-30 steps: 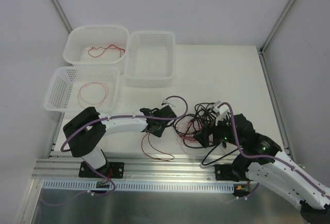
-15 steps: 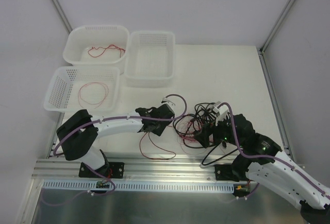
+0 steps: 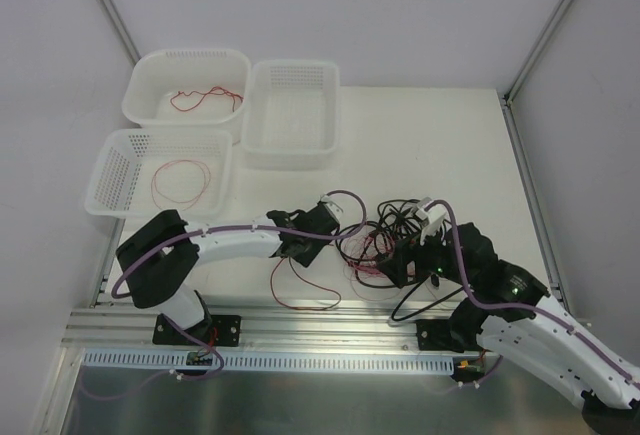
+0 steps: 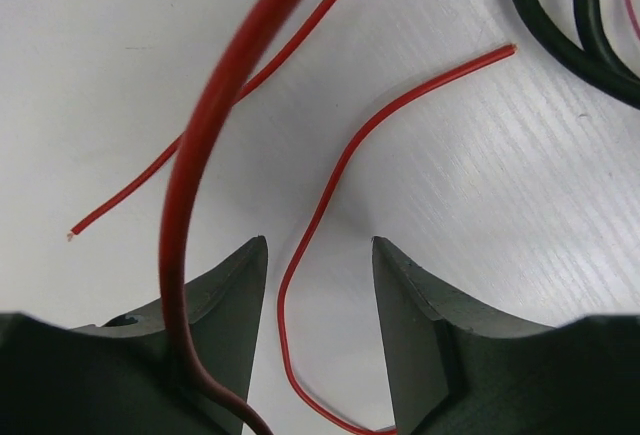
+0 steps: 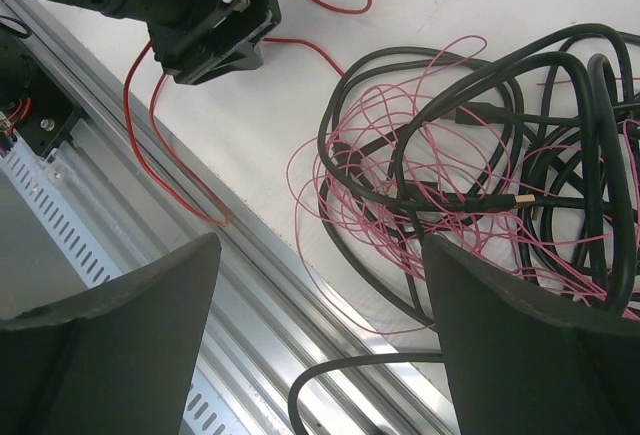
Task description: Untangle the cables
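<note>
Red thin wire [image 4: 318,205] lies loose on the white table [image 3: 430,135], running between the jaws of my left tool [image 4: 318,245]. That tool stands partly open and pinches nothing, though a red strand [image 4: 203,135] crosses over its left finger. The knot of black cables and pinkish-red wires [image 5: 470,155] sits just to the right, under my right tool [image 5: 322,245], which is wide open and empty. I judge I'm separating out one red wire. Next I need to close squarely on it, then draw it left, clear of the knot.
</note>
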Robot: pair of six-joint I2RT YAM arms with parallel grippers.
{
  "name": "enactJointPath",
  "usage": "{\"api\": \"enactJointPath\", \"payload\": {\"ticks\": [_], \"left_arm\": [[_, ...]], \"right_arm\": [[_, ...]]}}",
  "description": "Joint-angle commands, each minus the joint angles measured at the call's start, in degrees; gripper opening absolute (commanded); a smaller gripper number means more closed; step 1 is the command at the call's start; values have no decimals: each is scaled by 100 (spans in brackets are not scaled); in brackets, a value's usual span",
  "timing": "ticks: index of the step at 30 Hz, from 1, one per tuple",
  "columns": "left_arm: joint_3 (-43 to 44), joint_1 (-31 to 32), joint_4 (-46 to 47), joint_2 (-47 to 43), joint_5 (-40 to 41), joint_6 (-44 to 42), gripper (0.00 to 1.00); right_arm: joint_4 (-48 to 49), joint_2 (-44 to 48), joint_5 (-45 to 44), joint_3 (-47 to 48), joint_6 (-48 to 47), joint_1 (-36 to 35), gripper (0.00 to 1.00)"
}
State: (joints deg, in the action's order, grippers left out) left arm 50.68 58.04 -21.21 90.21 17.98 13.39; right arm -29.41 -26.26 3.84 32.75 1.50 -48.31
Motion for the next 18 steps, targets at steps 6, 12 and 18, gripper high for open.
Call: {"api": "enactJointPath", "payload": {"ticks": [6,12,18], "left_arm": [[144,-276,47,435,-356,-179,38],[180,-302,38,673,-514,-161,31],[101,-302,38,559,-708,-135,6]], "right_arm": [[-74,191,-58,-32,149,-29,86],[-127,253,-102,-41,149,-29,86],[-118,235,-111,-41,158,-29,87]]}}
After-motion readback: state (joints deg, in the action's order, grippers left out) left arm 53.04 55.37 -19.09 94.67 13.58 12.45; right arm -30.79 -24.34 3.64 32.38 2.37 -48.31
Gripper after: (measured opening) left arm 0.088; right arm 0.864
